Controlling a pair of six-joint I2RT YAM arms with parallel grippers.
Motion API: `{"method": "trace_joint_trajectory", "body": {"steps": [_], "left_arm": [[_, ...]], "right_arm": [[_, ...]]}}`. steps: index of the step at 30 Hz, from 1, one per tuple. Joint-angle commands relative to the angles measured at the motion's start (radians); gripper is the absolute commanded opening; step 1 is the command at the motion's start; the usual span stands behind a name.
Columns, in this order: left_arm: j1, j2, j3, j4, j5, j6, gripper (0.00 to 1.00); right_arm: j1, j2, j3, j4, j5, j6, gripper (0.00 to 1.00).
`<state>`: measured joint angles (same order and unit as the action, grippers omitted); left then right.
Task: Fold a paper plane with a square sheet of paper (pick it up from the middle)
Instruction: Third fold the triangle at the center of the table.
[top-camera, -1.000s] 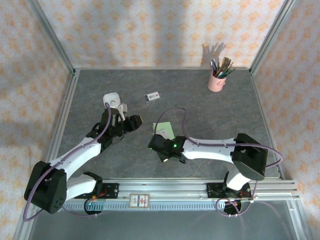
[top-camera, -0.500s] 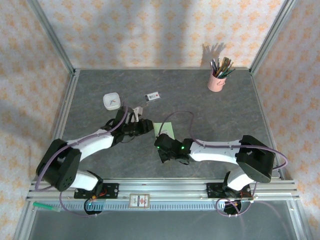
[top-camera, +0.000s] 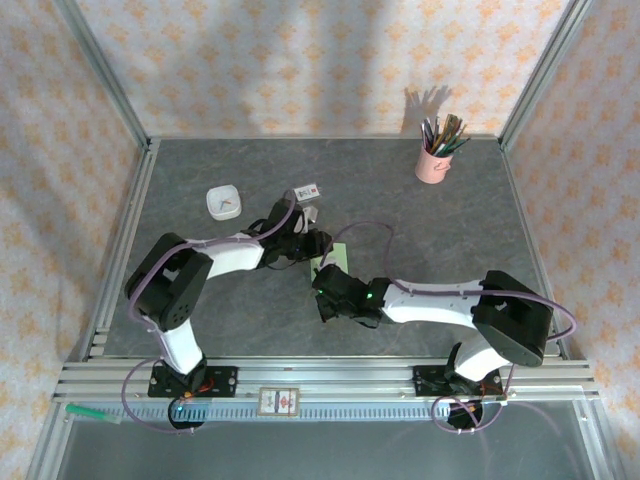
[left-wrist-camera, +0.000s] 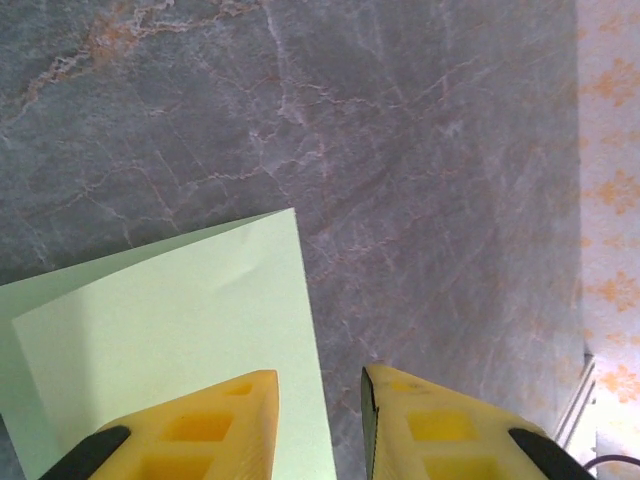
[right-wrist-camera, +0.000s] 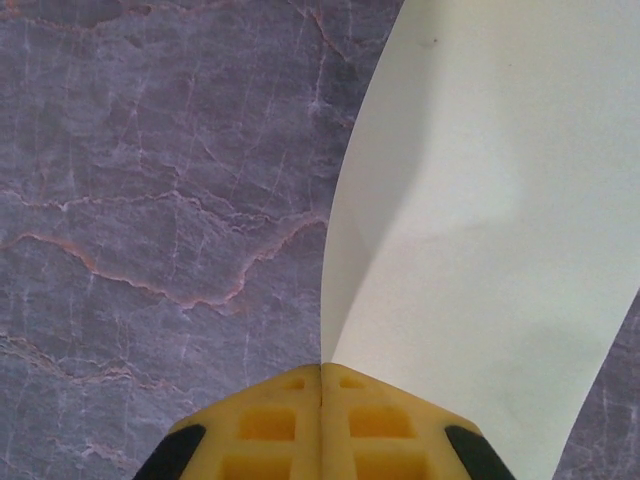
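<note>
So the square sheet of paper (top-camera: 336, 260) sits around the middle of the counter (top-camera: 420, 230), right between the two arms, and the right one is on it. The right gripper (right-wrist-camera: 321, 372) has its jaws pressed tight together on one edge of the sheet, no gap at all. In the right wrist view the paper fans out from the yellow fingertips and curves up off the grey marbled surface, so that side looks lifted rather than flat. The left gripper (left-wrist-camera: 320, 400) comes in from the other side with its jaws a narrow way apart. One yellow finger (left-wrist-camera: 200, 430) is above the paper, the other above bare counter, and the sheet's straight edge runs down through the gap between them. Can't tell if either finger actually touches the paper. In that view the sheet looks doubled over, with a second layer peeking out along its left border. Off to the sides there's a pink pencil cup (top-camera: 432, 163) near the far right corner, a small white dish (top-camera: 223, 203) on the left, and a little printed card (top-camera: 306, 192) just beyond the left arm's wrist, all apart from the paper.
</note>
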<state>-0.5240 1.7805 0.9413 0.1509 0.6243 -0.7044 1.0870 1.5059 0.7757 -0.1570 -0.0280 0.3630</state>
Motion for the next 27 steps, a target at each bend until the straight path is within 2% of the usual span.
{"method": "trace_joint_trajectory", "body": {"steps": [1, 19, 24, 27], "left_arm": [[-0.006, 0.042, 0.055, -0.08, -0.015, 0.068, 0.3], [-0.008, 0.151, 0.104, -0.129, -0.023, 0.112, 0.3], [-0.007, 0.161, 0.107, -0.132, -0.027, 0.141, 0.29], [-0.008, 0.17, 0.108, -0.134, -0.028, 0.145, 0.29]], "right_arm": [[-0.017, -0.015, -0.012, 0.04, -0.005, 0.005, 0.05], [-0.052, -0.006, -0.026, 0.079, -0.076, -0.031, 0.11], [-0.061, -0.019, -0.039, 0.091, -0.082, -0.035, 0.11], [-0.071, -0.022, -0.044, 0.104, -0.087, -0.035, 0.07]]}}
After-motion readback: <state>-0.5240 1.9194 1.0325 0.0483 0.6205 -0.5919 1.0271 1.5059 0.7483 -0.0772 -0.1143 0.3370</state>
